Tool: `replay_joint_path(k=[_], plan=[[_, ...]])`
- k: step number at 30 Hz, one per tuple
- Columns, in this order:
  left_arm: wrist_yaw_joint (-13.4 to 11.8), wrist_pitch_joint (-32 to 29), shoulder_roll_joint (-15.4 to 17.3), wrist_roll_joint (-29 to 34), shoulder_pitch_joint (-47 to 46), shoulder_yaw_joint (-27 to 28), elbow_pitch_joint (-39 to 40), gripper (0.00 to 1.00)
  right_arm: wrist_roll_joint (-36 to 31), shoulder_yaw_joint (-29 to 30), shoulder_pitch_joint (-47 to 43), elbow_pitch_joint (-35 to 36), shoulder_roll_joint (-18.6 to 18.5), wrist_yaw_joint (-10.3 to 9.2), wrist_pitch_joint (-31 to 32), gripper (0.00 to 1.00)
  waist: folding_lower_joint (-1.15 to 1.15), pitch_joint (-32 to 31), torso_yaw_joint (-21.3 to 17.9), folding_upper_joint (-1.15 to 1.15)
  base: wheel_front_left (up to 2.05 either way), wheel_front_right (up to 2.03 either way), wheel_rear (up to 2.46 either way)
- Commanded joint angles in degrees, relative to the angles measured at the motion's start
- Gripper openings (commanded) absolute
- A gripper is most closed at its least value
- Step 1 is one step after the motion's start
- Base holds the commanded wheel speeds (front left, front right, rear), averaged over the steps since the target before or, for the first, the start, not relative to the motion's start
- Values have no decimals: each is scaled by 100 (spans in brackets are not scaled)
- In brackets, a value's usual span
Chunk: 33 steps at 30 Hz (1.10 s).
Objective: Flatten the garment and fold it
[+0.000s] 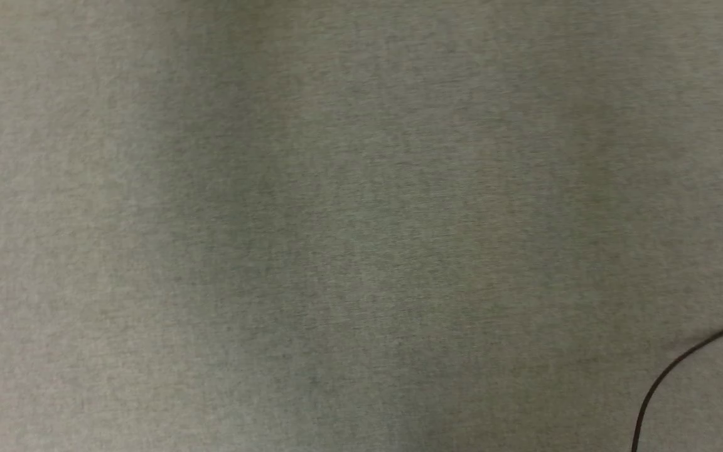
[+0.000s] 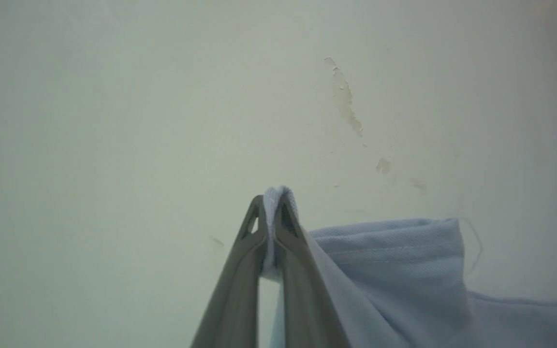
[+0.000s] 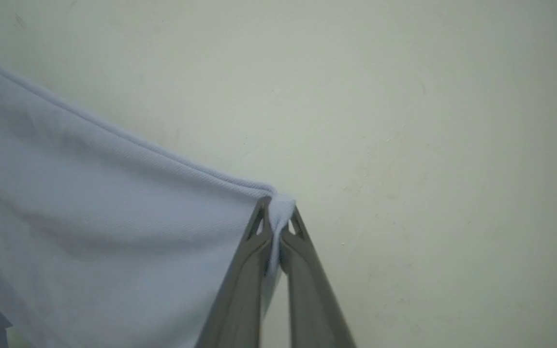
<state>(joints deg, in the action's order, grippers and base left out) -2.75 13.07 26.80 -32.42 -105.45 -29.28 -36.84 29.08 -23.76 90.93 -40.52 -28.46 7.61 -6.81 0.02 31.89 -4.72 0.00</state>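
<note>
Garment (image 3: 90,208), one edge in each closed hand: left hand (image 2: 272,205), right hand (image 3: 277,208).

A fold of the light blue cotton garment (image 3: 114,232) is pinched between the dark fingers (image 3: 247,270) of the right gripper (image 3: 277,217).

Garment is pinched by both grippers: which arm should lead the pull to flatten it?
Probably right: the right gripper clamps a corner of the garment with a straight edge; the left gripper pinches bunched cloth beside a folded hem.
</note>
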Motion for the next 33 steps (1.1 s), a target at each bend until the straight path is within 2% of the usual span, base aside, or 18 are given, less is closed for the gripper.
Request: replay_joint_path(k=[1,5,9,17,22,27,28,33], plan=[[85,89,-34,-5,284,-16,-146,0,115,-112,-204,-123,27,-12,-119,0,-2,90,166,0,0,0,0],[196,166,-123,-66,1138,-69,-241,0,306,-362,-744,-330,66,-12,-339,0,-2,-51,296,0,0,0,0],[185,188,-155,-87,2409,-93,-76,0,510,-631,-1541,-405,86,-12,-508,0,-2,-402,403,0,0,0,0],[131,171,86,-135,5326,-374,559,0,872,-1263,-3363,-196,-12,-12,-686,0,-2,-1451,503,0,0,0,0],[-10,-326,575,-302,6884,-640,1413,0,1139,-1661,-4395,264,-329,-12,-619,0,-2,-2059,561,0,0,0,0],[-438,-1032,1358,-390,8183,-798,2584,0,1401,-1917,-5233,823,-759,-12,-250,0,-2,-2425,599,0,0,0,0],[-438,-1032,1358,-390,8183,-798,2584,0,1401,-1917,-5233,823,-759,-12,-250,0,-2,-2425,599,0,0,0,0],[-765,-1677,1941,-683,9213,-903,3771,0,1642,-1873,-5990,1256,-1159,-12,312,0,-2,-2729,681,0,0,0,0]])
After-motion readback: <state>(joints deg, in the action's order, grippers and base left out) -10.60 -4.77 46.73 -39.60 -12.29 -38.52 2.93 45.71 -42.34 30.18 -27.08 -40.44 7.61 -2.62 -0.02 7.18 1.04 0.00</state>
